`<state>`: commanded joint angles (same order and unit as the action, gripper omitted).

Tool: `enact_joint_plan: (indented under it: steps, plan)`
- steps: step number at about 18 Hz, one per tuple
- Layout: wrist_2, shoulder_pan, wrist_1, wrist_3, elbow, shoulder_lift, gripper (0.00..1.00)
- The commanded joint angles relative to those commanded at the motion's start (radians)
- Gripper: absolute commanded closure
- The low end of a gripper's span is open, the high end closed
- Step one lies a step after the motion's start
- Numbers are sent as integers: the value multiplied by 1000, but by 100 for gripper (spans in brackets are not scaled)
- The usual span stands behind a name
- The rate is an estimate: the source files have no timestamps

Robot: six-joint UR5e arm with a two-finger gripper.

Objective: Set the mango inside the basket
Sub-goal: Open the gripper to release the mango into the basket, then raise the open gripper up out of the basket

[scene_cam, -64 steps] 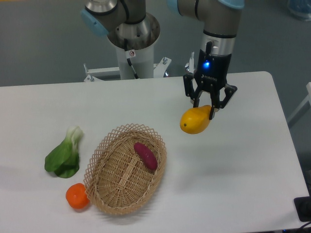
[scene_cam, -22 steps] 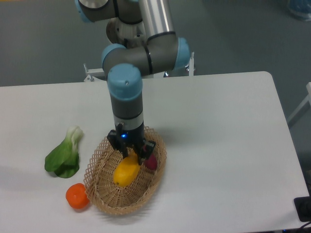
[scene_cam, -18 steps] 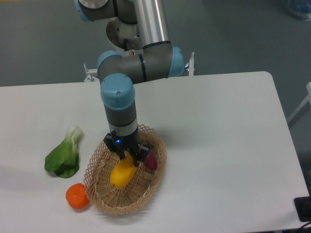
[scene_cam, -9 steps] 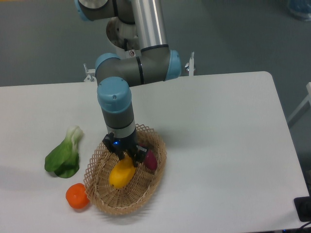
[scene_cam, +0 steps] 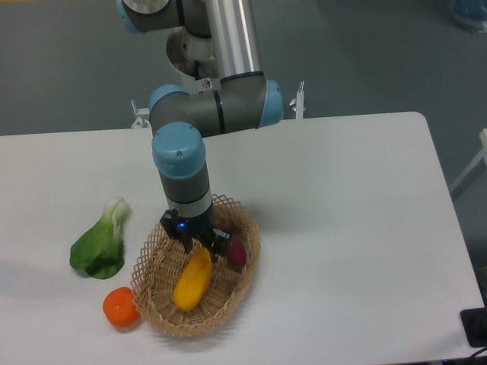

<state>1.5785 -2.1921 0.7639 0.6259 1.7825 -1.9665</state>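
One arm: UR5e reaching down over the basket, wrist vertical.
gripper [scene_cam: 199, 245]: just above the basket, fingers straddling the upper end of the mango; can't tell if they are clamping it or have let go.
mango [scene_cam: 193, 279]: lying in the basket, long axis tilted, upper end at the fingertips, lower end toward the near rim.
basket [scene_cam: 154, 306]: oval wicker, on the white table [scene_cam: 358, 228], front left of centre.
sweet potato [scene_cam: 237, 251]: purple-red, in the basket just right of the gripper, partly hidden by it.
orange [scene_cam: 120, 307]: on the table, touching or just beside the basket's left rim.
bok choy [scene_cam: 100, 242]: on the table, left of the basket, apart from it.
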Motion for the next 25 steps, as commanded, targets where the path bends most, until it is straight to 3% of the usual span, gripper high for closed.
enact_joint_plan:
  steps: [1, 4, 6, 13, 23, 25]
  plan:
    - [0, 3, 0, 2, -2, -3, 32]
    - [-3, 3, 0, 3, -15, 12, 8]
    - [-3, 0, 0, 3, -18, 26, 0]
    - [-2, -38, 32, 64, -74, 87, 0]
    - [-5, -115, 193, 273, -83, 179, 0]
    - [-5, -141, 277, 337, -118, 195, 0]
